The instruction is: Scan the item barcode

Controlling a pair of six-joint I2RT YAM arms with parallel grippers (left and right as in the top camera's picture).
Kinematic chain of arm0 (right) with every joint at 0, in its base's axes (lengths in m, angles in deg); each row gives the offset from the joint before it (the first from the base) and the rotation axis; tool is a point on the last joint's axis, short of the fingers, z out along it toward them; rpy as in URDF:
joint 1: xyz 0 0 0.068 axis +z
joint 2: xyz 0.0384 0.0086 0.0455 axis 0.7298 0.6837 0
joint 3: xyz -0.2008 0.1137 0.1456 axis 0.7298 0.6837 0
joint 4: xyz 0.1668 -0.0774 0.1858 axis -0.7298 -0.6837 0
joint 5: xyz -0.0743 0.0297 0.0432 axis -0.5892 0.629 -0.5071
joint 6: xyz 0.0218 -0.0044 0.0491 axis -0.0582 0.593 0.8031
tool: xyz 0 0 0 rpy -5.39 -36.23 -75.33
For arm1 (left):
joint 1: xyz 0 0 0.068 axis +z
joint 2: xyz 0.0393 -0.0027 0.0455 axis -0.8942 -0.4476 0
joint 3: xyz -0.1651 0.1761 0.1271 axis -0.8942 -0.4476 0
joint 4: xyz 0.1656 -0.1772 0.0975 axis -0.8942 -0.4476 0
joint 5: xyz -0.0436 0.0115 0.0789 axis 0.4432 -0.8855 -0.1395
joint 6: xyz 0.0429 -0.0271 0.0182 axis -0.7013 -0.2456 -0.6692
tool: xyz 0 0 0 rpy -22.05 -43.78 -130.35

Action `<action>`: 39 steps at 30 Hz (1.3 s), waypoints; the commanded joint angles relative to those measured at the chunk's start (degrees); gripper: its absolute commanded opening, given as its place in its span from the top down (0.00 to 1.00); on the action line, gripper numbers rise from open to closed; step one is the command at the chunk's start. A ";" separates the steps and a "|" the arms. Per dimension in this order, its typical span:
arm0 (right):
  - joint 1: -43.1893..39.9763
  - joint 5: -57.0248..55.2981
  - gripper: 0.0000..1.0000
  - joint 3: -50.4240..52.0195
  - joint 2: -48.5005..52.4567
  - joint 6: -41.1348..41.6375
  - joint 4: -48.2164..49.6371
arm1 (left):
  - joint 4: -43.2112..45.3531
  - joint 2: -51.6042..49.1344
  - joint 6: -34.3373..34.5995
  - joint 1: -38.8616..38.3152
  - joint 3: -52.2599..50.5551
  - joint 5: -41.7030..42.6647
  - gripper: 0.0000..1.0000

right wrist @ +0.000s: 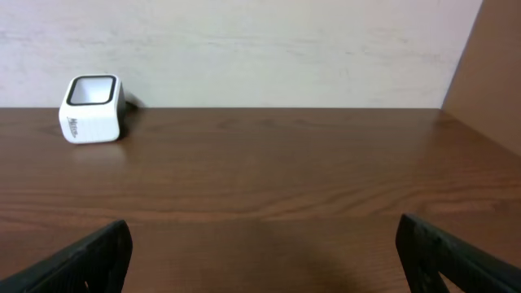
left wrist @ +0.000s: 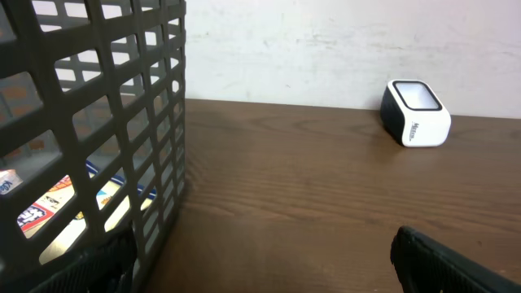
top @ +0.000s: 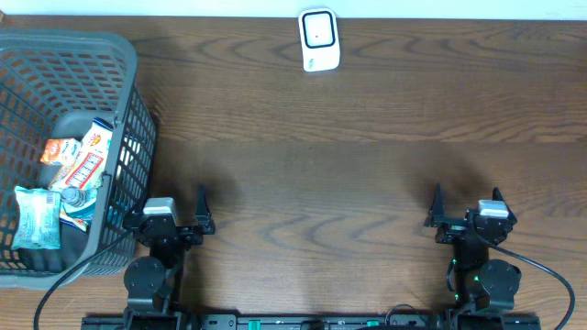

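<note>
A white barcode scanner [top: 319, 40] with a dark window stands at the table's far edge; it also shows in the left wrist view [left wrist: 416, 114] and the right wrist view [right wrist: 91, 109]. The items lie in a grey mesh basket [top: 138, 82] on the left: an orange-and-white snack packet [top: 81, 158] and a teal packet [top: 37, 218]. My left gripper [top: 177, 203] sits near the front edge beside the basket, open and holding nothing [left wrist: 260, 260]. My right gripper [top: 468, 197] rests at the front right, open over bare wood [right wrist: 264, 244].
The basket's wall [left wrist: 122, 122] rises right beside my left gripper's left finger. A pale wall runs behind the table's far edge. Brown wood tabletop [top: 321, 165] stretches between both grippers and the scanner.
</note>
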 commanded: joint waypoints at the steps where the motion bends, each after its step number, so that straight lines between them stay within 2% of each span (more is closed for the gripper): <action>1: -0.28 0.31 0.01 0.24 0.02 -0.66 -0.11 | -0.96 0.09 -0.76 -0.09 -1.84 -0.52 0.01; 34: -0.28 0.31 0.01 0.24 0.02 -0.66 -0.11 | -0.63 0.02 0.11 -0.09 -1.79 0.31 0.00; 36: -0.28 0.31 0.01 0.24 0.02 -0.68 -0.11 | -0.68 0.02 0.09 -0.09 -1.40 5.20 0.01; 39: -0.28 0.28 0.01 0.24 0.02 -0.68 -0.11 | -0.61 0.02 0.11 -0.09 0.02 17.81 0.01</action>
